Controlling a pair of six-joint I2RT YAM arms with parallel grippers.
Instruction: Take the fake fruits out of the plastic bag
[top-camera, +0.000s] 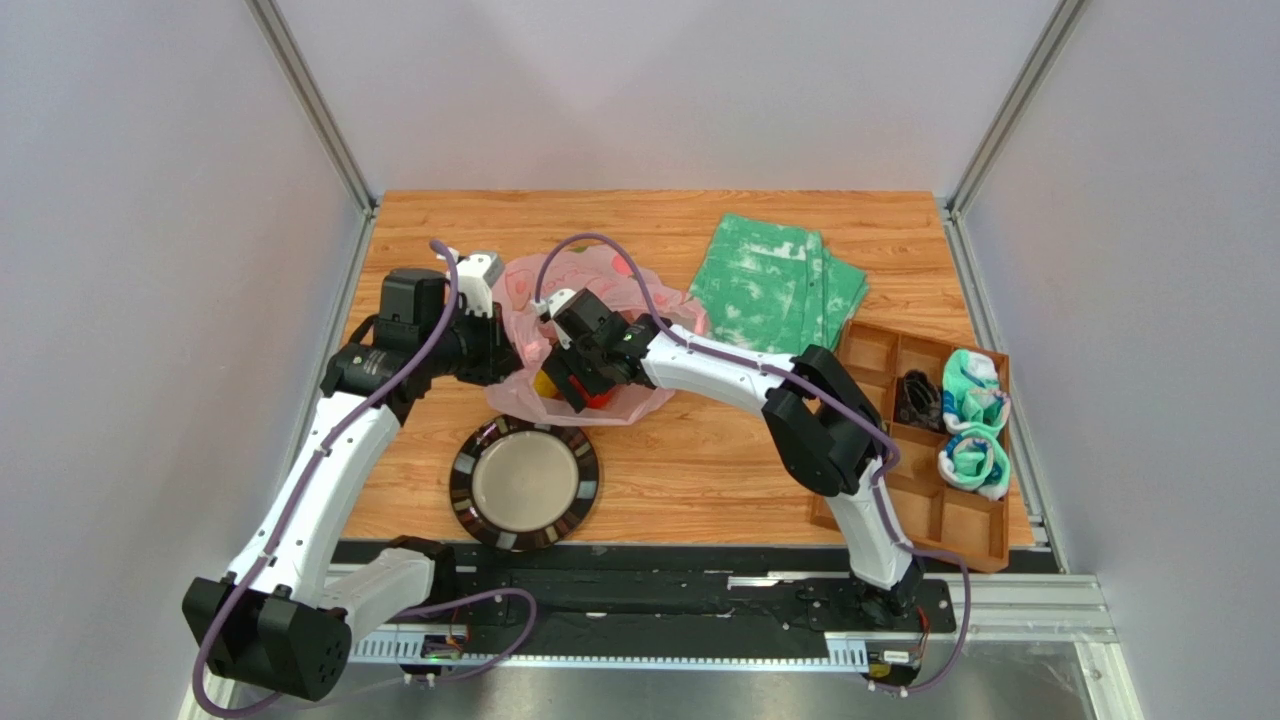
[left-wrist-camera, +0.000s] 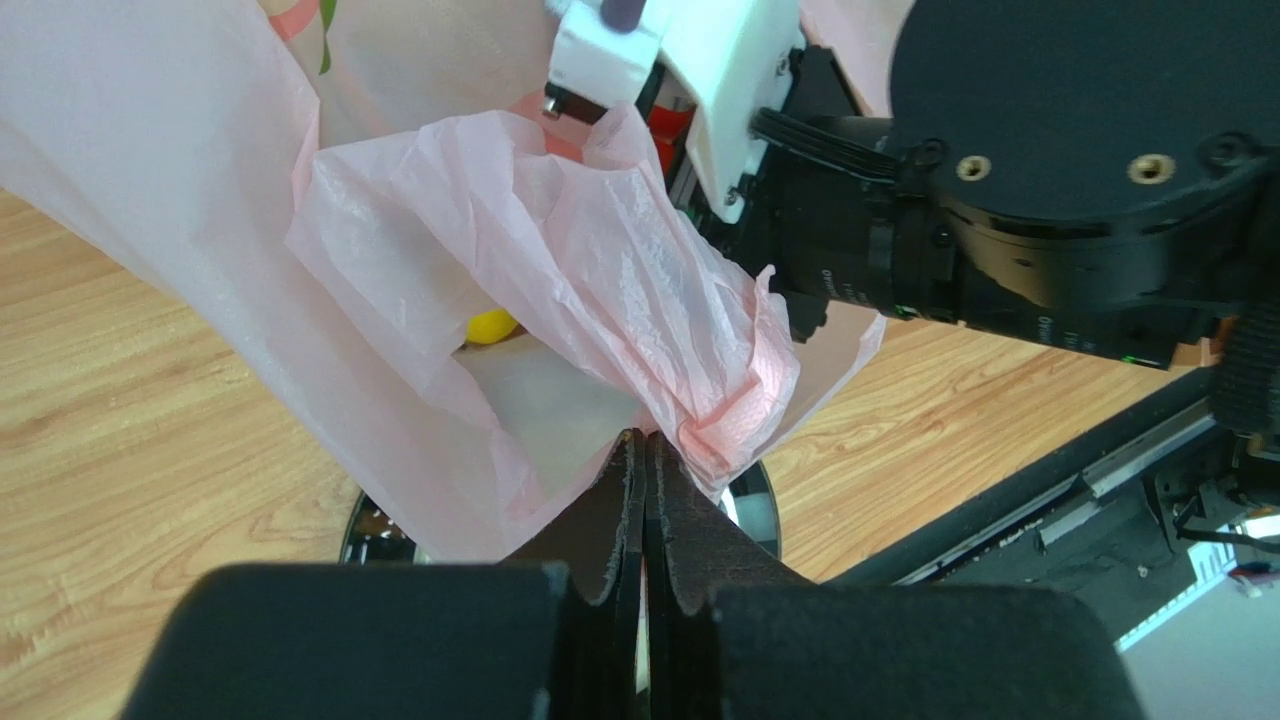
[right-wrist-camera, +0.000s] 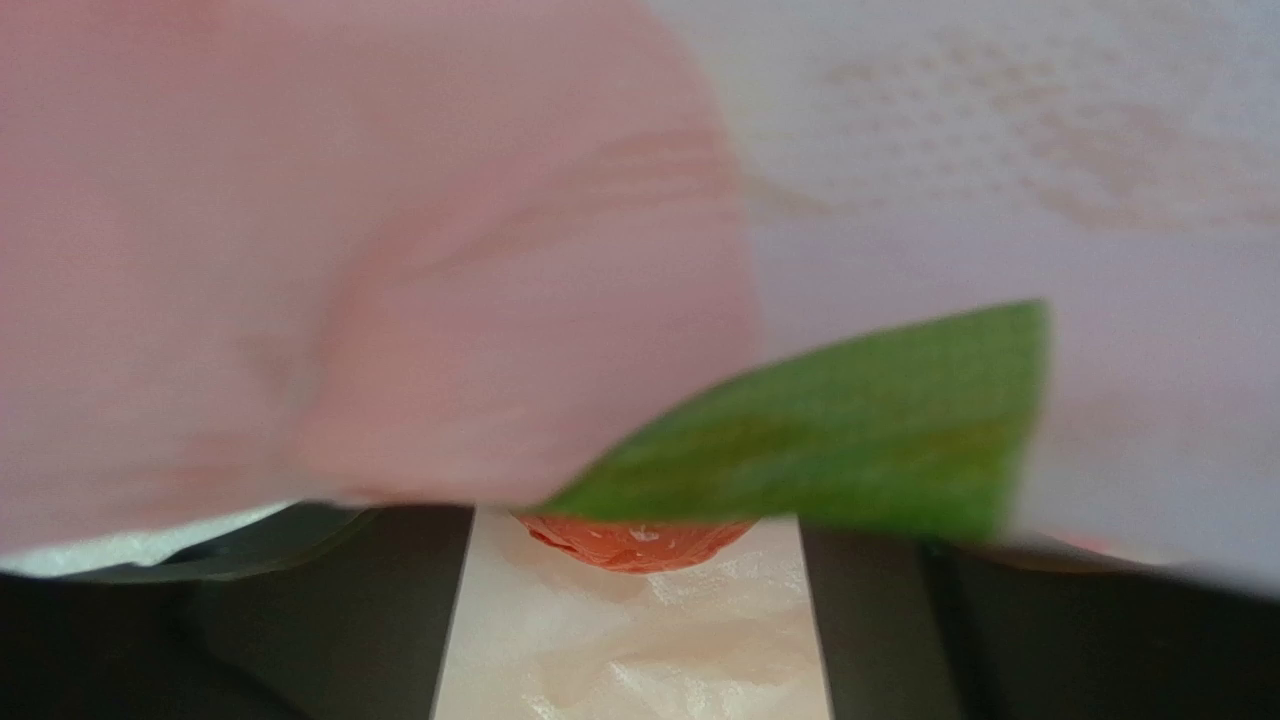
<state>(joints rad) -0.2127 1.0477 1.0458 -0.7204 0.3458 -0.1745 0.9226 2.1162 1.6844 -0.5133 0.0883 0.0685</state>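
My left pincer (left-wrist-camera: 646, 450) is pressed fully together, and a fold of the plastic bag (left-wrist-camera: 601, 270) is pinched at its tips, so the thin pink film rises crumpled just above the fingers. Through a gap in that film I glimpse a bit of a yellow fruit (left-wrist-camera: 489, 324) lying inside the bag. The black body of my right arm is right beside it, reaching into the same bag.

My right pincer (right-wrist-camera: 637, 525) is inside the bag with its jaws standing wide. A red fruit (right-wrist-camera: 631, 543) sits between them, narrower than the gap, and I cannot tell whether either finger touches it. A green leaf (right-wrist-camera: 842, 443) slants across just in front of the fruit, and the rest of that view is blurred pink film pressed close to the camera.

From above, the bag lies on the wooden bench (top-camera: 706, 450) towards its far left, between my two wrists. A round dark-rimmed plate (top-camera: 523, 480) sits just on the near side of it. A folded green-and-white cloth (top-camera: 774, 285) lies at the far side to the right of the bag. A brown compartment tray (top-camera: 962, 518) at the right edge holds teal-and-white bundles (top-camera: 974, 420) and a small black thing (top-camera: 920, 401).
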